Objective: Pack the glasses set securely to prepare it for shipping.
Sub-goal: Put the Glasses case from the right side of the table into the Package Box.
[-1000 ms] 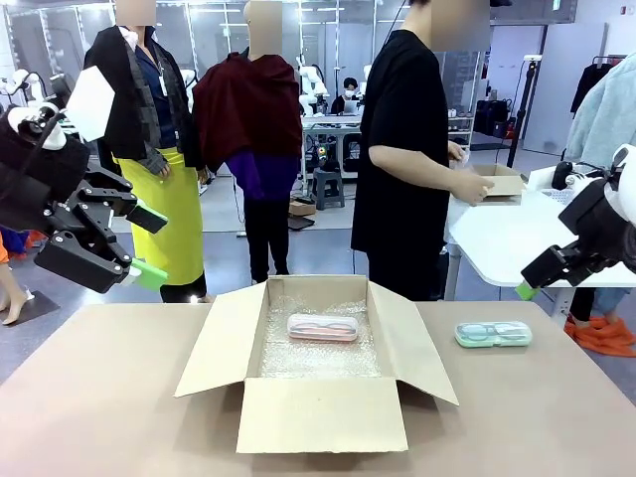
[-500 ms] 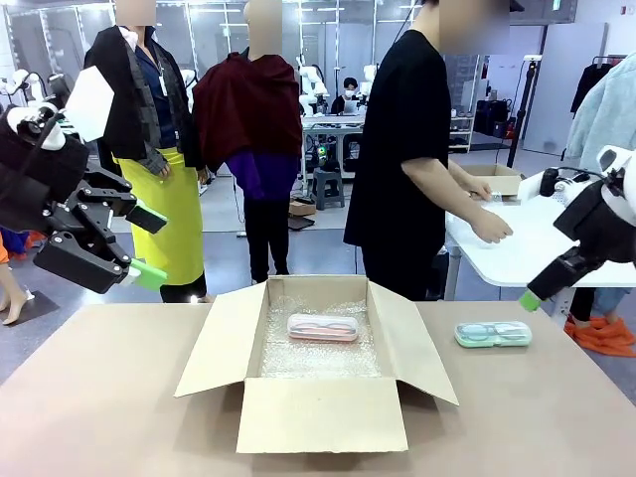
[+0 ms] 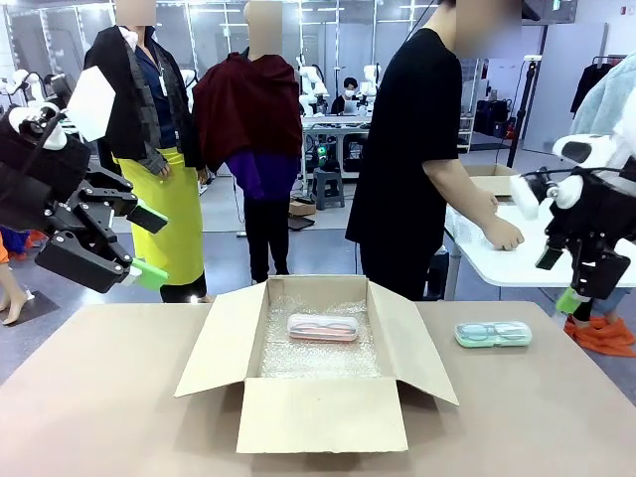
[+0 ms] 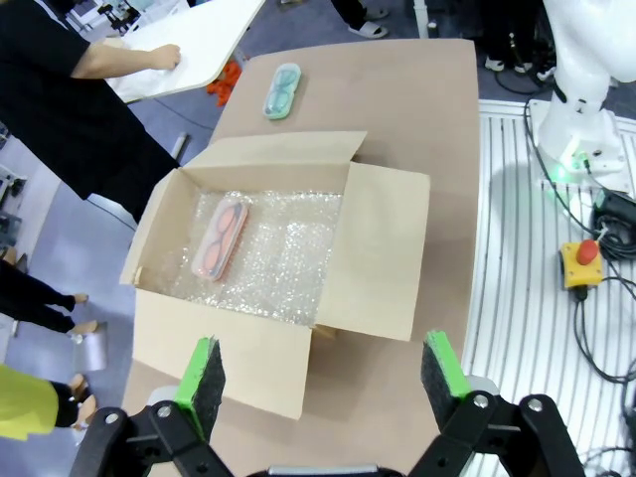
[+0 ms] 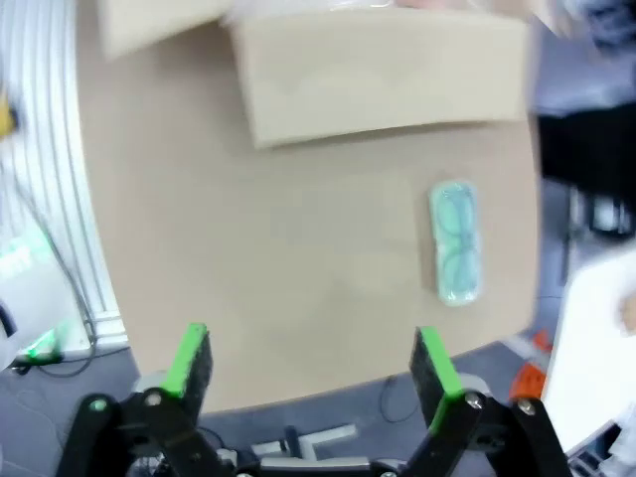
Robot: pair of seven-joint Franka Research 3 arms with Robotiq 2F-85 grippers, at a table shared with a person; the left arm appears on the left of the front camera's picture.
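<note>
left gripper: mine, held high, well left of the cardboard box; pads spread wide, nothing between them; its wrist camera looks down into the box.
cardboard box: the landmark; mid-table, all four flaps folded out, floor lined with bubble wrap.
pink case: already inside the box, on the wrap near the far wall; long axis parallel to that wall; clear top, spectacles showing through.
mint case: not yet packed; flat on the table, right of the box, just beyond its right flap and apart from it; long axis left to right, in line with the pink case; rounded corners, clear top, frames visible inside.
right gripper: mine, raised, right of the box, above the mint case and a little further right; pads spread, empty.
person's hand: behind the box to the right, on a white side table, not on my items.
key relation: the mint case lies below and ahead of the right gripper, toward one pad in the blurred right wrist picture; its long axis crosses the line between my pads, so they would close on the narrow width.
nearer arm: right, by my judgement; the left is well apart.
step in hand: one case of two boxed.
</note>
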